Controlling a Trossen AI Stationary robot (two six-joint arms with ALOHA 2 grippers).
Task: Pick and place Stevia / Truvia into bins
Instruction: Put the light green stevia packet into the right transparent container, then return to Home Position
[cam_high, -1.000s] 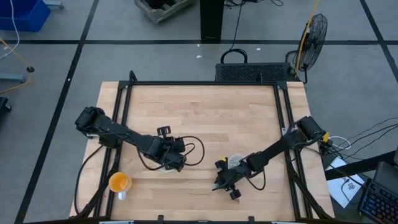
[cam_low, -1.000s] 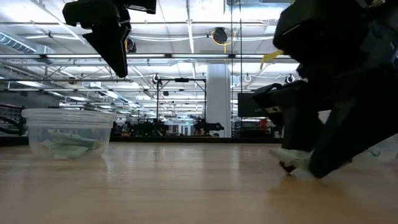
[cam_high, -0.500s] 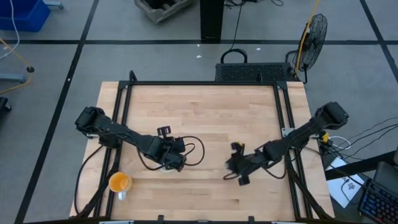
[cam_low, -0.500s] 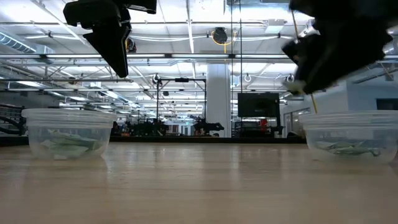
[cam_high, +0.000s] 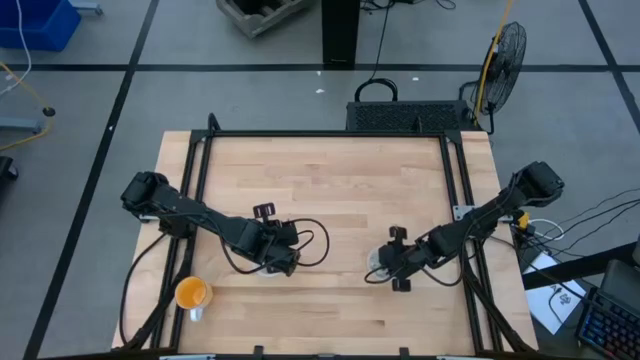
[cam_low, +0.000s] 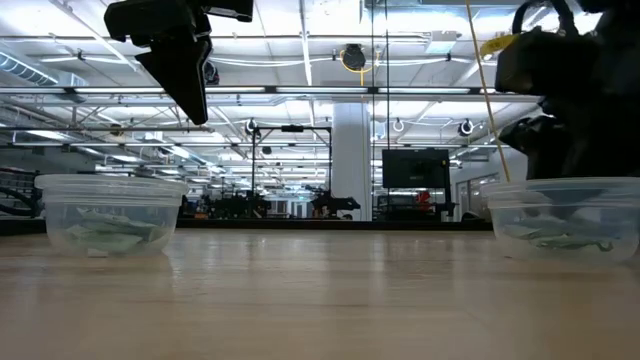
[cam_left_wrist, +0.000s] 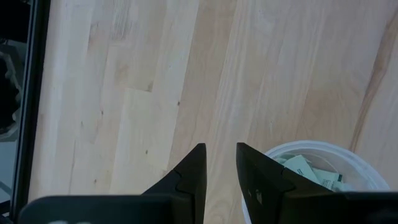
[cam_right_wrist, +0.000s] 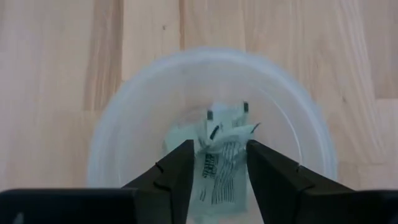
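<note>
Packets (cam_right_wrist: 217, 163) lie crumpled in the right clear cup (cam_right_wrist: 124, 124); right gripper (cam_right_wrist: 216, 163) hovers directly above, jaws parted, empty. Left cup (cam_low: 108, 213) holds more packets; left gripper (cam_left_wrist: 220, 163) above its edge, jaws narrowly apart, empty. Both cups on bench (cam_high: 330, 190).

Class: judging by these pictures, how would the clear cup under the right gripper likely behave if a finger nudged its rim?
The clear cup looks thin-walled and holds only a few paper packets, so it is probably light and would likely slide on the smooth wooden table. Low and wide in the low view, it seems unlikely to tip. The right gripper is above it.
</note>
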